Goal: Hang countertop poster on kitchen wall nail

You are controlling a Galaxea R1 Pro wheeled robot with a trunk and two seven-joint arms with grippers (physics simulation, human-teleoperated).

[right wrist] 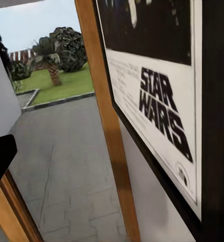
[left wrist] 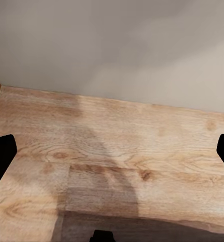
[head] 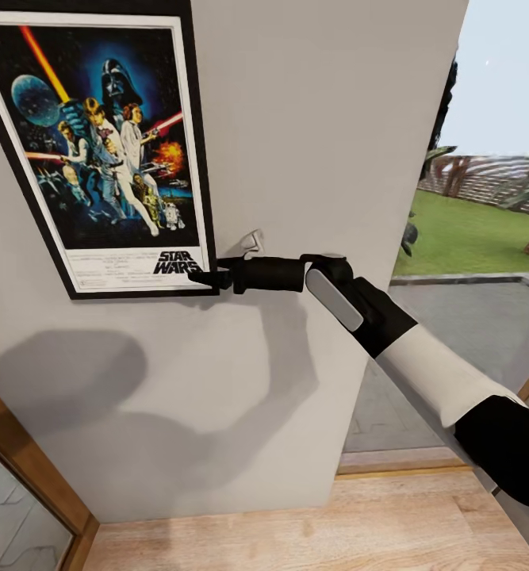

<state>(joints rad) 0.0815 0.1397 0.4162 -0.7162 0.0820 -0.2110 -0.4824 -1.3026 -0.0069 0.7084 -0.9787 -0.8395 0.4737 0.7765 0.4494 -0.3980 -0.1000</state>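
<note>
Now the right claw (head: 205, 277) is open at the lower right corner of the poster (head: 105, 143). The poster is lying tilted against the pale wall (head: 320, 159). Nearer, the left claw (left wrist: 112, 151) is hanging spread apart above the wooden floor (left wrist: 117, 161).

Obstacles: wall (head: 312, 159) bearing poster (head: 105, 143) (tilted). Free room: right of wall edge, over wooden floor (head: 335, 531).

The poster (head: 101, 151) sits flat against the pale wall, tilted so its lower right corner dips. Black frame, white border, dark blue artwork, "STAR WARS" lettering near the bottom right.
</note>
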